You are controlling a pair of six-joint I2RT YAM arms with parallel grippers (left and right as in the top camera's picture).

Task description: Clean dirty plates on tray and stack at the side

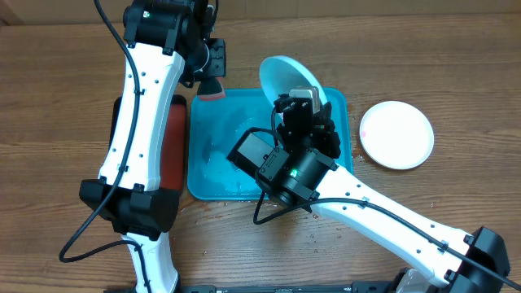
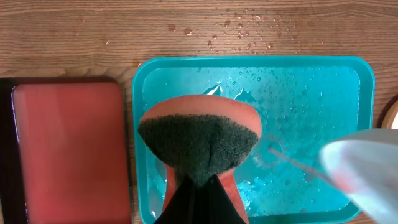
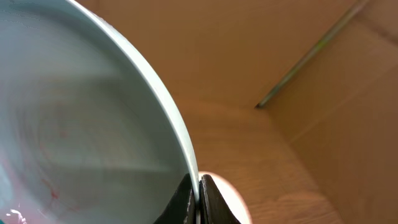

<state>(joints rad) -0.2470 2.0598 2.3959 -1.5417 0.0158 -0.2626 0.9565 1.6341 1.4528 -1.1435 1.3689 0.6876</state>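
Two hands pinch things over the tray (image 1: pixel 213 167): left hand (image 2: pixel 198 194) a sponge (image 2: pixel 199 140), right hand (image 3: pixel 199 200) the rim of a tilted white plate (image 1: pixel 285 77). White plate (image 1: pixel 396 135) lies on the bench (image 1: pixel 423 49) beside the tray.

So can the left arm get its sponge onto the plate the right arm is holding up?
Probably yes. The sponge hangs near the plate, which is tilted over the tray, and nothing stands between them.

White-rimmed plate (image 1: pixel 281 77) tilted over wet cyan tray (image 1: pixel 213 159), white plate (image 1: pixel 396 134) beside.
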